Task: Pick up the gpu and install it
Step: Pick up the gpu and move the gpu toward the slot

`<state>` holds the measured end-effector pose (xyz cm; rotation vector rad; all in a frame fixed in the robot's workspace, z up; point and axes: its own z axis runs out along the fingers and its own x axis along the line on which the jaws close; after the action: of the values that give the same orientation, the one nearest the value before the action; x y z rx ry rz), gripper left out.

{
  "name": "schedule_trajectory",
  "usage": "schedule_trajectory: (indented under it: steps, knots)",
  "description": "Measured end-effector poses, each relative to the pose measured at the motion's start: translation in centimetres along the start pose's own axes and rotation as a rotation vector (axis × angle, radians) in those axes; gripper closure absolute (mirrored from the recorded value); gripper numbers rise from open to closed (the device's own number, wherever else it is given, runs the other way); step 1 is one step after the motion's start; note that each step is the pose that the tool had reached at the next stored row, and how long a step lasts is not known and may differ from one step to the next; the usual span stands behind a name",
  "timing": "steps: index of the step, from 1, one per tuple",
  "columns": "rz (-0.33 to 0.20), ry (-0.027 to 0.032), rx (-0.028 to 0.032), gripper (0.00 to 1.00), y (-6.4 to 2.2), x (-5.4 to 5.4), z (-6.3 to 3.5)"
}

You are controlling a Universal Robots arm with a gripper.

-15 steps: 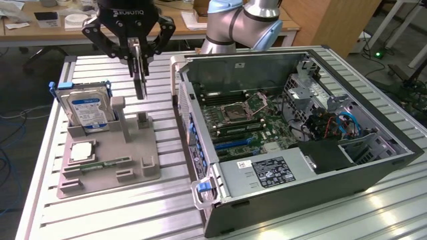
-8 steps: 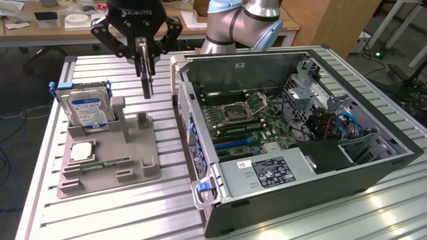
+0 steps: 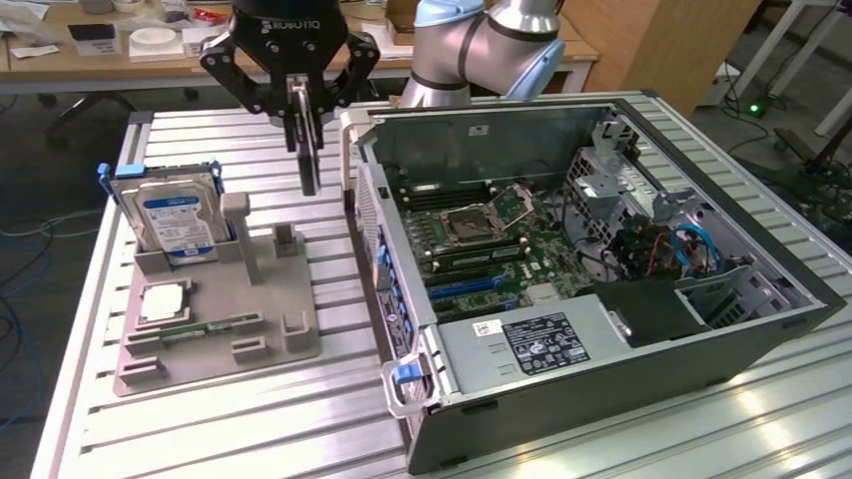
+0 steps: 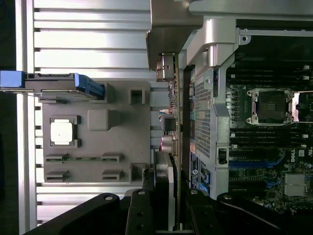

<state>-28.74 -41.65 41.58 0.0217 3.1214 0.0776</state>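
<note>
— one arm point(image 3: 466, 50); how do we find it posed?
— we see it reaching over from the far side of the table point(image 3: 200, 429), wrist pointing straight down, gripper point(image 3: 303, 100) above the gap between the grey fixture point(image 3: 213, 319) and the open computer case point(image 3: 560, 399).
— and the claw?
— closed partway, pinching the top edge of the gpu point(image 3: 309, 150). we see the card hanging upright in the air, just beside the case's wall.

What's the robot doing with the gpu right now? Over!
Gripper shut on the gpu, card hanging on edge. In the air between grey parts holder and open computer case. Case close beside it.
</note>
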Motion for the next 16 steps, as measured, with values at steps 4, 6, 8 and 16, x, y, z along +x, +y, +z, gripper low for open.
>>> schedule_trajectory:
  steps: [4, 6, 8, 16]
  knots:
    - [0.0, 0.0, 0.0, 0.72, 0.01, -0.6, 0.01]
    - [0.0, 0.0, 0.0, 0.72, 0.01, -0.8, 0.02]
    - [0.0, -0.0001, -0.0001, 0.72, 0.02, -1.1, 0.03]
    - [0.0, -0.0001, -0.0001, 0.72, 0.03, -2.1, 0.05]
